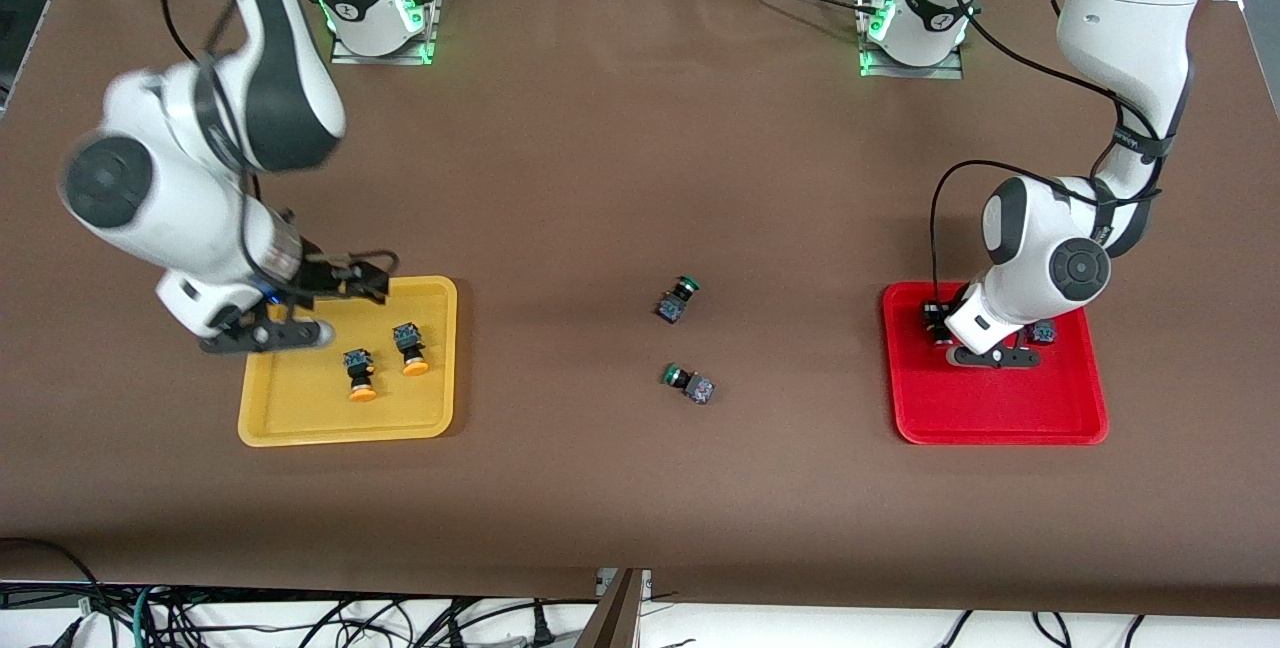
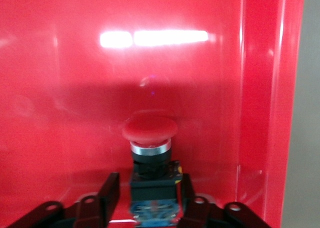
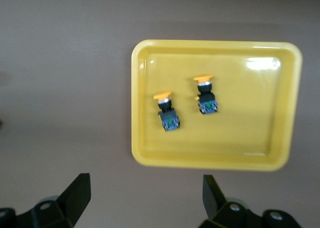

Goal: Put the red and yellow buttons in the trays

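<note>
The red tray [image 1: 1000, 408] lies toward the left arm's end of the table. My left gripper [image 1: 937, 320] is down in it, fingers on either side of a red-capped button [image 2: 150, 130] that rests on the tray floor [image 2: 75, 87]; a small gap shows at one finger. Another switch [image 1: 1042, 332] sits in that tray, mostly hidden by the arm. The yellow tray [image 1: 300, 408] holds two orange-yellow buttons [image 1: 360, 375] [image 1: 410, 349], both lying on their sides; they also show in the right wrist view [image 3: 167, 110] [image 3: 205, 95]. My right gripper [image 3: 146, 179] is open, empty and raised by that tray's rim [image 3: 210, 160].
Two green-capped switches [image 1: 678, 298] [image 1: 690, 383] lie on the brown table between the trays, the second nearer the front camera. Cables hang below the table's front edge.
</note>
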